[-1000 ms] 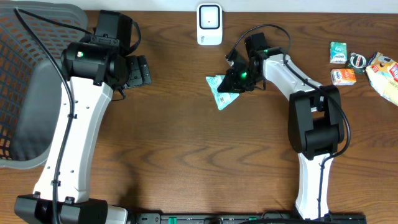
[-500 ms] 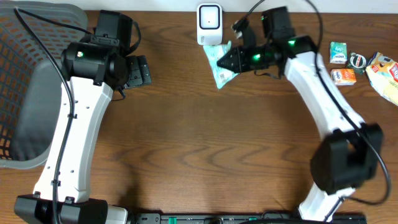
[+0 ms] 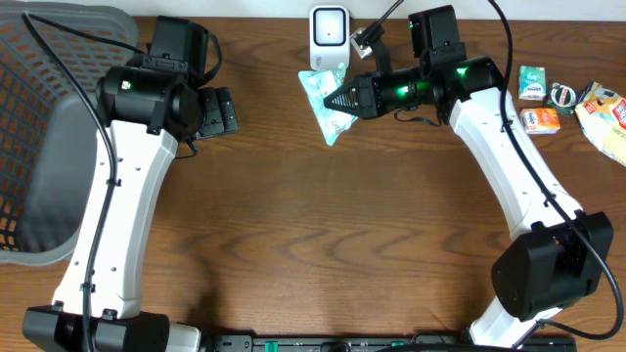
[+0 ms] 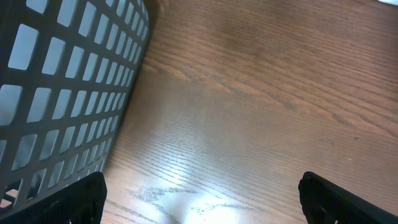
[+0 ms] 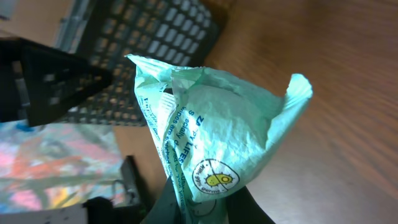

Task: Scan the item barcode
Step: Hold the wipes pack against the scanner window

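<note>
A crumpled light green packet (image 3: 323,103) hangs in the air just below and in front of the white scanner (image 3: 330,27) at the table's back edge. My right gripper (image 3: 339,99) is shut on the packet's right end, pointing left. In the right wrist view the packet (image 5: 217,124) fills the middle, with blue print and a round germ logo, pinched at its lower end by the gripper (image 5: 205,208). No barcode shows. My left gripper (image 3: 217,110) hovers open at the back left, and its fingertips (image 4: 78,199) stand wide apart over bare wood with nothing between them.
A dark mesh basket (image 3: 49,117) fills the left edge, close beside the left gripper, and its wall (image 4: 56,81) shows in the left wrist view. Small packages lie at the far right: a green box (image 3: 531,82), an orange pack (image 3: 539,120) and a yellow bag (image 3: 606,115).
The right arm lifted the green packet off the table and carried it back and left, up to the scanner's front. The left arm has not moved.
</note>
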Available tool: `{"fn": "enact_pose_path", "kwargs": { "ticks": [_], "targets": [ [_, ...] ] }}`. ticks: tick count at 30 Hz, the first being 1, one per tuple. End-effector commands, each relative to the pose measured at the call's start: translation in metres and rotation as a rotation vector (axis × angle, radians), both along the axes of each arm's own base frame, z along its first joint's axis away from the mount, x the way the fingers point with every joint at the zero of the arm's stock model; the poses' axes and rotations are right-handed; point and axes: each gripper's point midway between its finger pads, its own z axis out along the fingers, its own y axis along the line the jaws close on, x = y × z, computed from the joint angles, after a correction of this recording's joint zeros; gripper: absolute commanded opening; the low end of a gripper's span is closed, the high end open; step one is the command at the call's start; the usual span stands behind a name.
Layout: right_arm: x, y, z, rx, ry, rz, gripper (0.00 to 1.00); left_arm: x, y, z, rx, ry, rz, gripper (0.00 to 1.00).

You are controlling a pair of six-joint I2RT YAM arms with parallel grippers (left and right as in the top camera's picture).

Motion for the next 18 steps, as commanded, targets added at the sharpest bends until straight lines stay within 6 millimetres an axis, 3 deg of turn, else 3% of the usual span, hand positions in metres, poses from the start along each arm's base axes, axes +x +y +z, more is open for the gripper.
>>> {"fn": "enact_pose_path", "kwargs": {
  "ticks": [1, 18],
  "targets": [
    [-0.014, 0.009, 0.018, 0.082, 0.044, 0.052, 0.01, -0.001, 0.003, 0.000, 0.008, 0.000, 0.014, 0.98],
    [-0.004, 0.004, 0.007, 0.022, 0.113, -0.052, 0.01, -0.001, 0.003, 0.000, 0.008, 0.000, 0.014, 0.98]
  ]
}}
